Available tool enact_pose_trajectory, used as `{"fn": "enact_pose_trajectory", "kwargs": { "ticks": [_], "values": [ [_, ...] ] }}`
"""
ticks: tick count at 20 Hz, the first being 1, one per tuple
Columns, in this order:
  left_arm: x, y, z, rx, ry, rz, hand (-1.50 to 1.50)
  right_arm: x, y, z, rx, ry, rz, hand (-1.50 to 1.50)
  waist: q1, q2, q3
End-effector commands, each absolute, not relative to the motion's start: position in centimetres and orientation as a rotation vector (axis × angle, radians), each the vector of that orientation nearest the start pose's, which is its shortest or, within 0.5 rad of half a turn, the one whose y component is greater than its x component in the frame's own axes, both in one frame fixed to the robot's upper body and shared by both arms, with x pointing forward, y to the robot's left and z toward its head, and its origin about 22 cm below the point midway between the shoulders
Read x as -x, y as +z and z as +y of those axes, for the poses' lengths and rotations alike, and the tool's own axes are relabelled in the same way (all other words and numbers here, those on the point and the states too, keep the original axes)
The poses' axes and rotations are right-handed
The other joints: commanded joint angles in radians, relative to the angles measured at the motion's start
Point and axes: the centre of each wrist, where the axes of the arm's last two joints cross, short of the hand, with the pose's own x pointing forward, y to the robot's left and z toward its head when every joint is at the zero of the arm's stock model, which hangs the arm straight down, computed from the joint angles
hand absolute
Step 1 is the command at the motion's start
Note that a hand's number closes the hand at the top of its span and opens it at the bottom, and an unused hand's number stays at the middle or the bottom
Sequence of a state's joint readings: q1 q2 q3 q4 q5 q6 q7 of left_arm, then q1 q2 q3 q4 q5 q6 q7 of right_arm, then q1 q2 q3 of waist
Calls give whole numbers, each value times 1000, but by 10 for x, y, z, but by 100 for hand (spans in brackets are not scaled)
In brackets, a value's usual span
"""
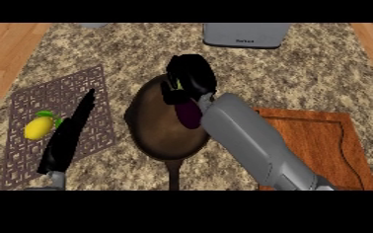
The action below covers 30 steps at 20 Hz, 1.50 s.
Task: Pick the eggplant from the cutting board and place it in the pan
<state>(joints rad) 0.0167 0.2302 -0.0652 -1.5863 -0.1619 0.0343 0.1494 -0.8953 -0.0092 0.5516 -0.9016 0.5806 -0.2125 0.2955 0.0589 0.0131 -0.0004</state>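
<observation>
The right hand [189, 79] and forearm hide most of the eggplant [189, 114].

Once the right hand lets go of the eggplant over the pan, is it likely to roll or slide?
Probably a short roll: the eggplant looks rounded and smooth-skinned. The pan has a raised rim that should stop it. The right hand hangs just above the pan, so the drop looks short.

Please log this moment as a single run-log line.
right hand: over pan, curled round eggplant | cutting board: bare | left hand: resting open beside lemon
</observation>
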Motion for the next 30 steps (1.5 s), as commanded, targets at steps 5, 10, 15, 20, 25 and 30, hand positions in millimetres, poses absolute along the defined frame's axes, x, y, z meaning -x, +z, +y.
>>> {"fn": "enact_pose_trajectory", "kwargs": {
  "ticks": [5,10,15,20,25,30],
  "values": [
    [-246,13,256,-279,-357,-1433,0,-368,42,-20,494,1291,-1444,150,58,16,0],
    [-253,10,246,-264,-358,-1440,0,-367,26,-37,254,994,-1271,-150,68,24,1],
    [-251,12,257,-261,-367,-1436,0,-360,23,-37,155,770,-1416,-150,77,20,2],
    [-244,15,256,-248,-366,-1423,0,-366,36,-35,162,557,-1569,-150,59,9,3],
    [-245,13,270,-290,-325,-1399,0,-380,45,-43,220,295,-1597,-150,19,3,2],
    [-237,11,293,-328,-290,-1423,0,-398,25,-75,263,157,-1572,-150,-8,5,1]
  ]
}}
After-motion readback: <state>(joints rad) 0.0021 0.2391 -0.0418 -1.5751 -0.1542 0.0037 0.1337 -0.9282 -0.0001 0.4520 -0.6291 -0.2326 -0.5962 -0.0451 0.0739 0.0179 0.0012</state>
